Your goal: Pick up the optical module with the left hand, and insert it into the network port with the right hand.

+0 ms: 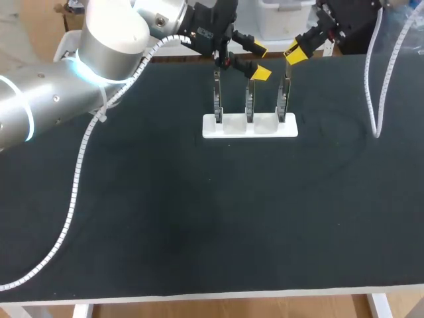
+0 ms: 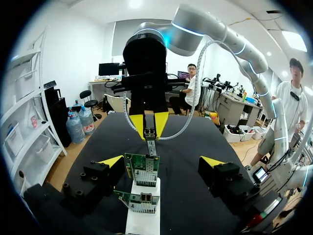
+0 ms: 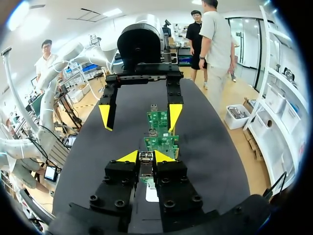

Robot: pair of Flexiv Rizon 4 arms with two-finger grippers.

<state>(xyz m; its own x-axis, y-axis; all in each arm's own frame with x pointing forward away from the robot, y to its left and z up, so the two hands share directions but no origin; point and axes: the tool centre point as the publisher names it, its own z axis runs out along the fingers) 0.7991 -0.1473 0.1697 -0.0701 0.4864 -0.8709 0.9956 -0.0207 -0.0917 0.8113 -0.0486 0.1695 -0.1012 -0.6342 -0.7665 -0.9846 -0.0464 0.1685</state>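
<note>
Right gripper (image 3: 146, 156) — fingers drawn close, clamped on the optical module (image 3: 145, 165) from two sides. Only a short metal end shows between the yellow tips. From the head view we place it over the right-hand one of three circuit boards (image 1: 250, 99). These stand upright in a white stand (image 1: 250, 127) toward the far side of the table (image 1: 199, 218). We cannot tell whether the module's nose has entered the port, because the fingers hide the joint.

Left gripper (image 2: 161, 160) — fingers wide apart, holding nothing, one on either side of the row of boards. We see no contact.

Handling, our judgement:
- The module looks small, light and rigid.
- Its smooth metal sides may slip under side load.
- The connector end is likely delicate.
- It is best held on the flat side faces toward the rear, with the nose left free.
- The thin boards may flex or rock in the stand, so the push should run straight along the port.
</note>
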